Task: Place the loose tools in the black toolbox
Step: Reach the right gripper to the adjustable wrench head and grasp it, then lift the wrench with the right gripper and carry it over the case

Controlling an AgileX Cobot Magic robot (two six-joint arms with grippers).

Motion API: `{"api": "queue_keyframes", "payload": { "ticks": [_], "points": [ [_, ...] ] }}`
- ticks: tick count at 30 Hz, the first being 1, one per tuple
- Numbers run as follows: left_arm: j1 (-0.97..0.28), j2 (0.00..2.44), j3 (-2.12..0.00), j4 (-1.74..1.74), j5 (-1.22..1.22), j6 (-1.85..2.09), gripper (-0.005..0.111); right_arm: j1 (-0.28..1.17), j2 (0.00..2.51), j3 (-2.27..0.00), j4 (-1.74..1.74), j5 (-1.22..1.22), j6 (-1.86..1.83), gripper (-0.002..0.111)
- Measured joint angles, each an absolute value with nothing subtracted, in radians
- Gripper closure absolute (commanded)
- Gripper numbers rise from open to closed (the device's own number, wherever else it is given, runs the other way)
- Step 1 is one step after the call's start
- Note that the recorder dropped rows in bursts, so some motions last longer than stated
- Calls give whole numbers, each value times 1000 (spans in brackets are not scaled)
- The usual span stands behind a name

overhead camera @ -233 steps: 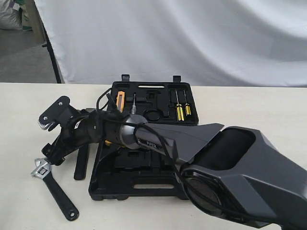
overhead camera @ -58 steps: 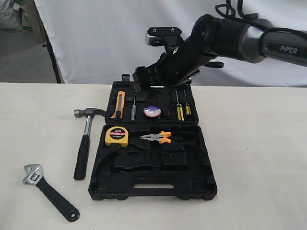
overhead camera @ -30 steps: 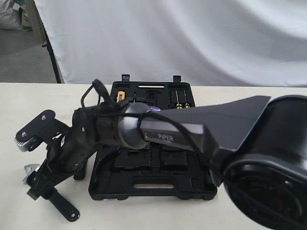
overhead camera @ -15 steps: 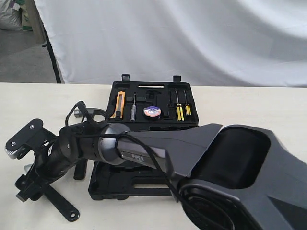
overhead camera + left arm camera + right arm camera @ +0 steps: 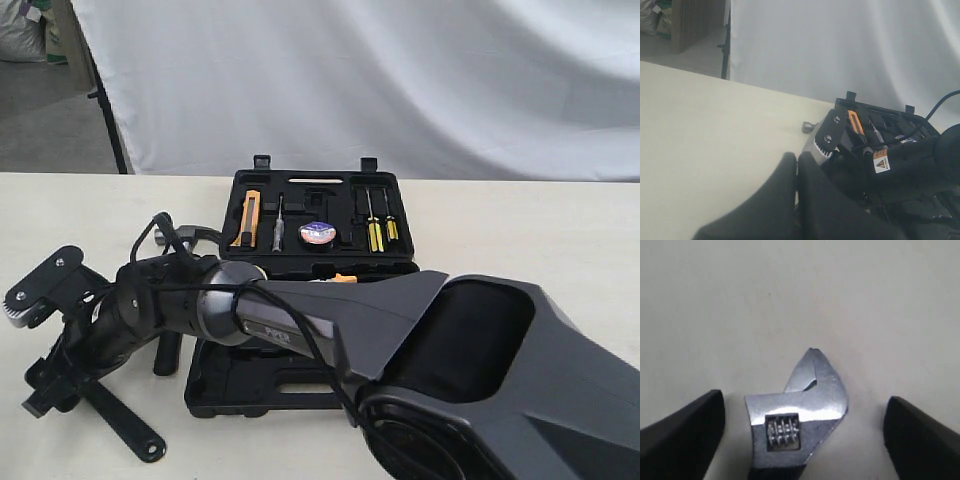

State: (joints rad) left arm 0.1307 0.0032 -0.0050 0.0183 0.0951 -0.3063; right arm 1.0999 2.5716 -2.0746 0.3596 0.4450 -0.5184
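Observation:
The adjustable wrench lies on the table at the front left; its silver head (image 5: 795,410) sits between the spread fingers of my right gripper (image 5: 802,407), which is open and not touching it. In the exterior view only its black handle (image 5: 122,425) shows below the right gripper (image 5: 45,385). The hammer (image 5: 166,352) lies beside the black toolbox (image 5: 300,385), partly hidden by the arm. The tape roll (image 5: 318,233) rests in the toolbox's far half. My left gripper (image 5: 797,167) is shut on nothing.
The right arm crosses over the toolbox's near half and hides most of it; an orange pliers sleeve (image 5: 345,278) peeks out. Yellow-handled screwdrivers (image 5: 375,233) and an orange knife (image 5: 251,218) lie in the far half. A white backdrop hangs behind the table.
The tape roll now lies in the toolbox. The right arm swung from above the box's far half down to the front left and settled lower, fingers astride the wrench head.

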Motion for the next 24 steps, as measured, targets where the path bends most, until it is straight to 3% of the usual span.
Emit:
{"api": "queue_keyframes", "payload": {
  "ticks": [7, 24],
  "points": [
    [131, 3, -5, 18, 95, -306, 106, 1101, 2572, -2077, 361, 456, -519, 106],
    [131, 3, -5, 18, 95, -306, 106, 1099, 2528, -2069, 401, 576, -489, 109]
  ]
}}
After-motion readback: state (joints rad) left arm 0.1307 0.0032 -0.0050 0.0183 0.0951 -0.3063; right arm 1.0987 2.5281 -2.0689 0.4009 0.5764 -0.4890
